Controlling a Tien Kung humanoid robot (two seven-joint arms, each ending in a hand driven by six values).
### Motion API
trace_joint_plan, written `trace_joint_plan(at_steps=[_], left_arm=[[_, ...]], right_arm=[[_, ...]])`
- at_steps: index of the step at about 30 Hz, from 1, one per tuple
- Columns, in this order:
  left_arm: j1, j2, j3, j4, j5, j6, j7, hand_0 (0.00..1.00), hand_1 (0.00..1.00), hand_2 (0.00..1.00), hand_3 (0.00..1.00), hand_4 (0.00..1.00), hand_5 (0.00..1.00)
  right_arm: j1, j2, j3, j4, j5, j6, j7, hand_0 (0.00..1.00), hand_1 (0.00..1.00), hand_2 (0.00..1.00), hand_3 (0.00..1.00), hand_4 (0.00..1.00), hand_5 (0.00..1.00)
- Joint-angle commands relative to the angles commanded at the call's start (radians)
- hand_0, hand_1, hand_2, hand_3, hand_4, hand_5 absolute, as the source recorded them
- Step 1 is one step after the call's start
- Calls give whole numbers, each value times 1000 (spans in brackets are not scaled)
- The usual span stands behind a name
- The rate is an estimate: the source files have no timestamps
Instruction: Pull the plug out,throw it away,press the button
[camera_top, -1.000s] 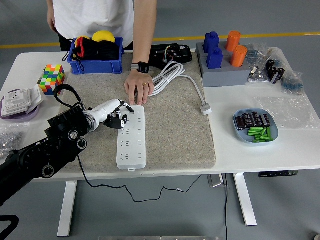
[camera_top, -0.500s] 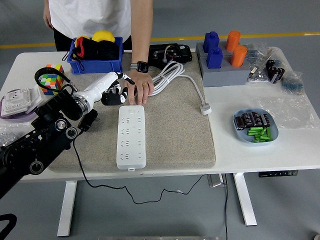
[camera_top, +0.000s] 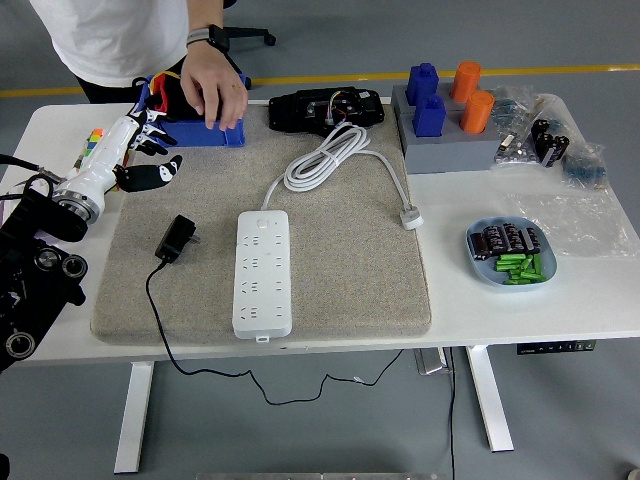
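Observation:
A white power strip (camera_top: 263, 272) lies lengthwise in the middle of the grey mat (camera_top: 340, 280), with no plug in its sockets. A black plug adapter (camera_top: 178, 240) lies on the mat just left of the strip, its black cord trailing off the table's front edge. My left hand (camera_top: 148, 152) hovers over the mat's far left corner, fingers spread and holding nothing, well away from adapter and strip. A person's hand (camera_top: 215, 88) rests on the blue bin (camera_top: 195, 135) at the back.
A coiled white cable (camera_top: 325, 155) ends in a plug (camera_top: 411, 217) on the mat's right side. Behind are a black device (camera_top: 325, 108) and a grey block with blue and orange cylinders (camera_top: 445, 120). A blue plate of batteries (camera_top: 510, 255) sits right.
My left hand lifted from the strip's far end and swung up and left. The black adapter now lies loose on the mat. The person's hand moved from the strip to the blue bin.

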Motion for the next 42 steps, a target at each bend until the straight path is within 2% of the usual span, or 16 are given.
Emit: trace_joint_plan(at_steps=[1,2,6,11,13,14,27,42], left_arm=[[10,-2,-18,-2,-1,5,-7,800,817,752,818,670,10],[21,-4,-38,1,-6,15,-18,854,861,796,819,680,48],[53,-12,-88,7,-15,27,-31,854,861,796,819,680,48],[79,-16,-117,2,-14,26,-32,857,848,784,822,688,73],[82,-17,-122,3,-13,24,-31,857,848,784,822,688,73],[83,-18,-124,5,-14,24,-33,855,843,783,820,689,105],[80,-13,-108,20,-7,20,-26,853,827,781,818,683,103],[90,-15,-105,5,-5,15,-21,851,822,778,818,684,107]], right_arm=[[0,1,-1,0,0,0,0,728,678,659,641,742,582],[0,1,-3,0,0,0,0,728,678,659,641,742,582],[-1,2,-6,1,0,1,0,728,678,659,641,742,582],[2,-2,-12,1,0,0,0,728,678,659,641,742,582],[3,-4,-14,1,1,0,0,728,678,659,641,742,582],[3,-4,-16,1,1,1,0,728,678,659,641,742,582],[2,-3,-15,-1,2,1,0,728,678,660,641,742,582],[-5,1,-9,0,-1,1,0,728,678,659,642,742,582]])
